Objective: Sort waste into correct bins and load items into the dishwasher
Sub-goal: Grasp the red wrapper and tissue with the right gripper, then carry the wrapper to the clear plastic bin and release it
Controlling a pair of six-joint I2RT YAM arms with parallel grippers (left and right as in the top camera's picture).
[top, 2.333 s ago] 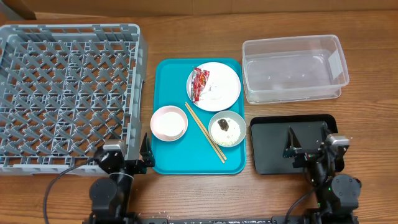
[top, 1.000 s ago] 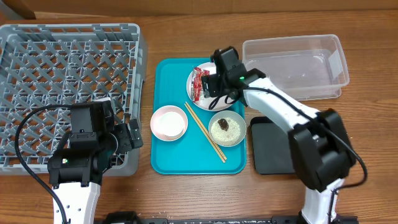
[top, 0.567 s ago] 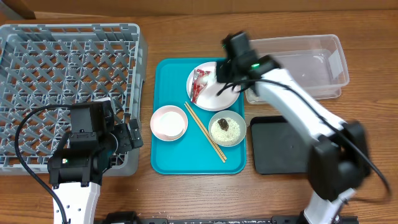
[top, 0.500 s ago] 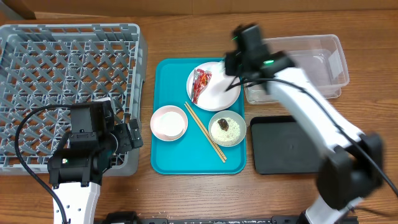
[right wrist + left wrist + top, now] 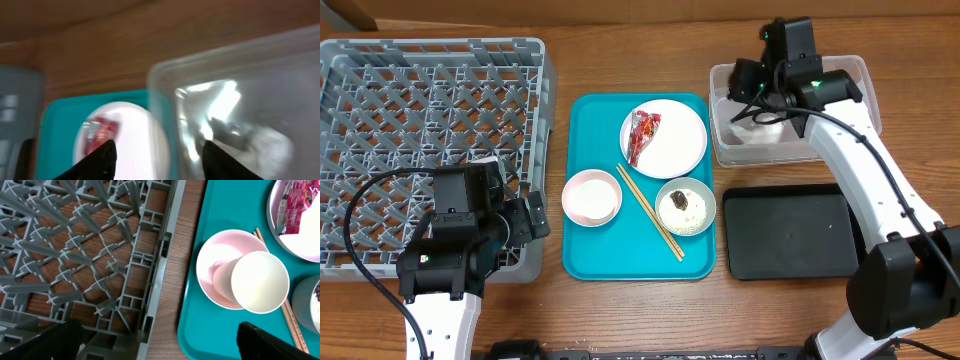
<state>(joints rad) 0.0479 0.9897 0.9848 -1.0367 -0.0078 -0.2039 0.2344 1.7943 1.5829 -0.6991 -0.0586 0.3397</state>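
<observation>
The red-and-white wrapper (image 5: 642,133) lies on the white plate (image 5: 678,142) on the teal tray (image 5: 595,130). My right gripper (image 5: 750,92) hovers open over the left end of the clear tub (image 5: 830,100), with nothing between its fingers. A white crumpled lump (image 5: 760,128) lies in the tub below it. A white cup (image 5: 260,282) rests in the pink bowl (image 5: 215,265). Chopsticks (image 5: 650,213) lie beside the bowl of rice with a dark lump (image 5: 685,207). My left gripper (image 5: 535,220) is open at the grey dish rack's (image 5: 420,140) front right corner.
The black shallow tray (image 5: 790,235) sits right of the teal tray, in front of the clear tub. The dish rack's wall (image 5: 160,280) stands close to the teal tray's left edge, with a strip of wooden table between.
My right arm has swung from the plate to above the clear tub, and its jaws shut and then parted. The white lump now lies in the tub. The left arm has turned and risen a little.
</observation>
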